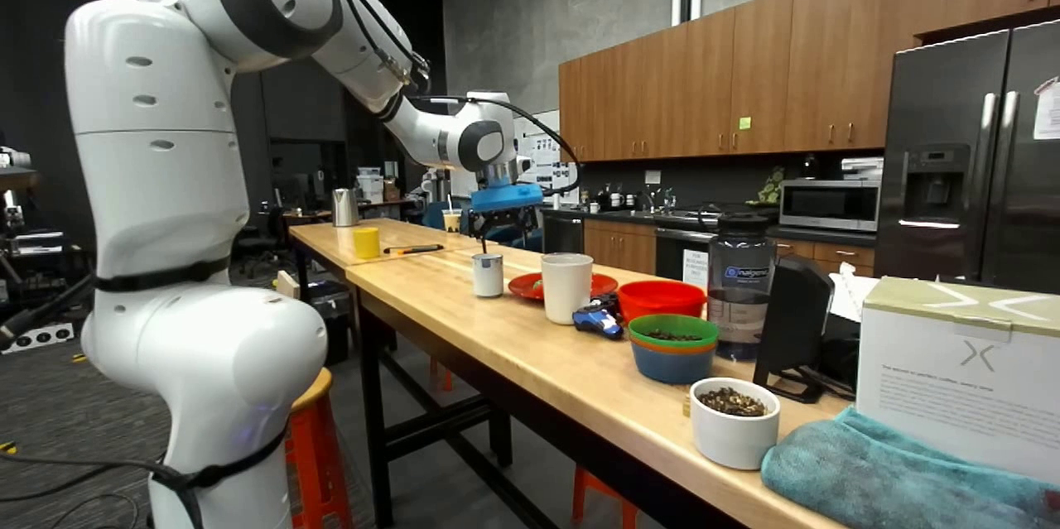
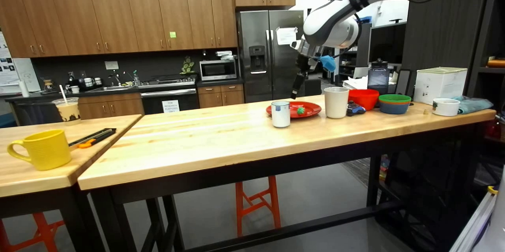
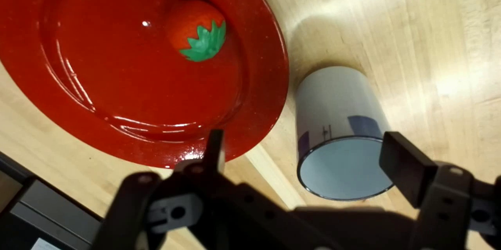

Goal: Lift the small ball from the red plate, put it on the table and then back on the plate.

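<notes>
We see a long workbench [image 2: 189, 133] with a light wooden top and a black metal frame in both exterior views, and a white jointed robot arm [image 1: 157, 206] with grey parts stretched over it. On the top stand a white box [image 1: 952, 388] with a pale green lid and a dark translucent bottle [image 1: 739, 289] with a black cap. The arm ends in a black two-fingered gripper [image 3: 301, 148] that hangs above the workbench; in the wrist view we find its fingers [image 3: 214, 148] well apart, released. On the wood lies a shiny, shallow red plate [image 3: 262, 85] with a broad rim, near a deeper red bowl [image 2: 365, 100]; a tall off-white cup [image 2: 336, 103] stands near both. Just beside the plate we make out a smaller white cylindrical cup [image 3: 332, 103] with dark blue patches, upright on the wood; in the wrist view its mouth shows between the fingertips, and we cannot tell whether they touch it. Smallest of these, the red ball [image 3: 195, 30] with a jagged green leaf cap rests on the plate, inside the rim.
</notes>
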`<state>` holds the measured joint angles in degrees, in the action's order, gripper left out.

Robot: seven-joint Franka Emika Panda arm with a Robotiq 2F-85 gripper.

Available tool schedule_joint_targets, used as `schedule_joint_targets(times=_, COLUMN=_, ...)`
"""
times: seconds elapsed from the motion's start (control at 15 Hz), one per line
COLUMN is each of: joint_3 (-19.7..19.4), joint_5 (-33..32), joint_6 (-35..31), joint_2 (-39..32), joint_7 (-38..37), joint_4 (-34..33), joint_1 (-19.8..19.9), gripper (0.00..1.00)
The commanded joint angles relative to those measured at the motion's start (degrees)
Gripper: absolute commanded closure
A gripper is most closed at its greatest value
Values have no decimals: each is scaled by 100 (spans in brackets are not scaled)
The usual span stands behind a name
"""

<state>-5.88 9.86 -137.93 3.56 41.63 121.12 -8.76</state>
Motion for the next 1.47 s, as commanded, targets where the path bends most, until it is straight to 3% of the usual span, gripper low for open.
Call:
schedule_joint_targets(times=0.0, joint_3=204, joint_5=123, joint_6=477, joint_2=-326, joint_7=505, joint_4=-544, joint_1=303, gripper=0)
schedule_joint_targets(times=0.4, joint_3=242, joint_5=-181, joint_6=816, joint_2=-519, joint_7=799, joint_4=-1018, joint_1=739, gripper=0)
schedule_joint_targets(times=1.07, joint_3=224, joint_5=-272, joint_6=649, joint_2=16, joint_7=747, joint_4=349, joint_1=1011, gripper=0)
schedule_joint_targets(times=1.4, joint_3=183, joint_5=-263, joint_6=658, joint_2=94, joint_7=895, joint_4=609, joint_1=1018, gripper=0)
